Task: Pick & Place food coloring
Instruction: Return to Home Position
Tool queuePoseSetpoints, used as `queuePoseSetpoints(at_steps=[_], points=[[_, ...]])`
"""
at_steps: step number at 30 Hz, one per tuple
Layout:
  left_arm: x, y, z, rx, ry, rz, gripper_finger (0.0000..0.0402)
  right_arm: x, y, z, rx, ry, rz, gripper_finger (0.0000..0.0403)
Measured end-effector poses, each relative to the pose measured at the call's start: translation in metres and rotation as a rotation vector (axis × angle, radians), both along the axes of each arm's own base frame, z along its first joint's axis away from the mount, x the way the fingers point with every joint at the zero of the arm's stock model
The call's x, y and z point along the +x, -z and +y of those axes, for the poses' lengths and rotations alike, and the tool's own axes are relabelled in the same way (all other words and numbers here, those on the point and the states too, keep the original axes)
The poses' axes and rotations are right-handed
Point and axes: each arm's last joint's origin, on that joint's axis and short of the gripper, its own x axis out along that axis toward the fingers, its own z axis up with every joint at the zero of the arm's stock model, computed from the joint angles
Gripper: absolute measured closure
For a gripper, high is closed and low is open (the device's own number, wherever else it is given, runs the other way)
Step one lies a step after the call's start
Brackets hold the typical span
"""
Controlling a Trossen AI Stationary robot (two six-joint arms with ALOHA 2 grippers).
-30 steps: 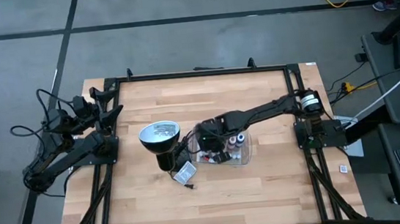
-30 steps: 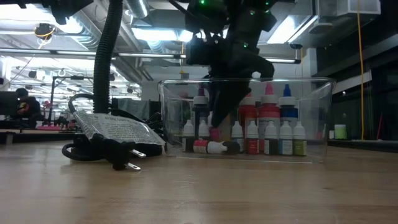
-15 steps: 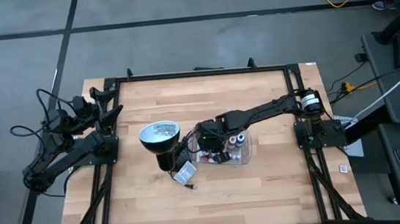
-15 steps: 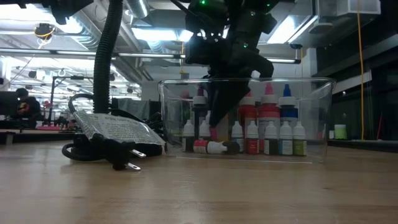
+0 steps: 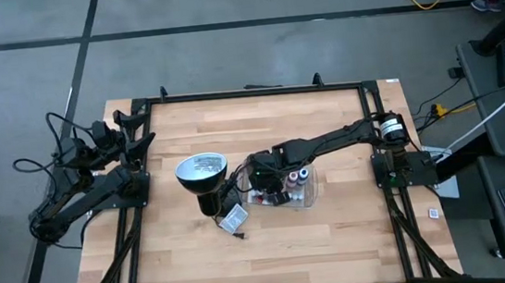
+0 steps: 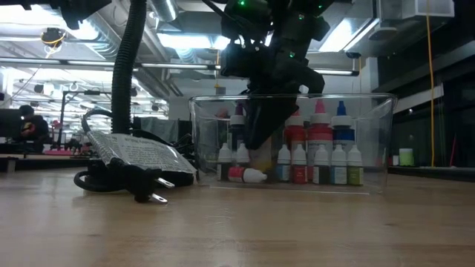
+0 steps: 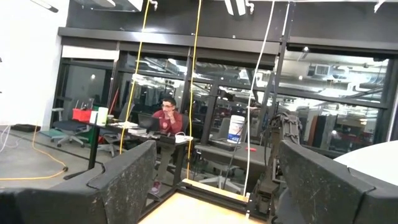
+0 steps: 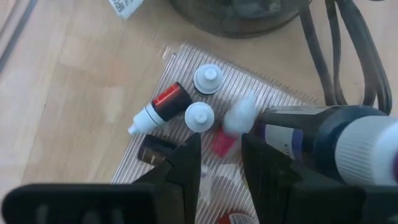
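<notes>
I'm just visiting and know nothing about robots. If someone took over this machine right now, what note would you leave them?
Right end effector: open, low inside the clear tray, holding nothing.
Left end effector: open, empty, waiting at the left edge of the table.
Food coloring bottles: in the tray, most standing in a row; one red bottle lies on its side.
Done: no bottle shows outside the tray.
Left: lift the right arm out and bring it home, minding the lamp beside the tray.
</notes>
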Motion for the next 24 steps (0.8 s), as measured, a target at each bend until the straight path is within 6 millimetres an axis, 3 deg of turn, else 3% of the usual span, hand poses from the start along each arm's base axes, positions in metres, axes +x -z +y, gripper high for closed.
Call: queuePoseSetpoints(at_steps=[15,24], points=[[0.0,0.0,0.0,-0.003,0.0,-0.002,0.0068,-0.002,-0.002,0.0,0.014,0.06,0.013,0.0284],[0.0,0.0,0.0,-0.003,0.0,-0.002,0.0068,-0.003,-0.044,-0.002,0.001,0.144,0.016,0.0284]])
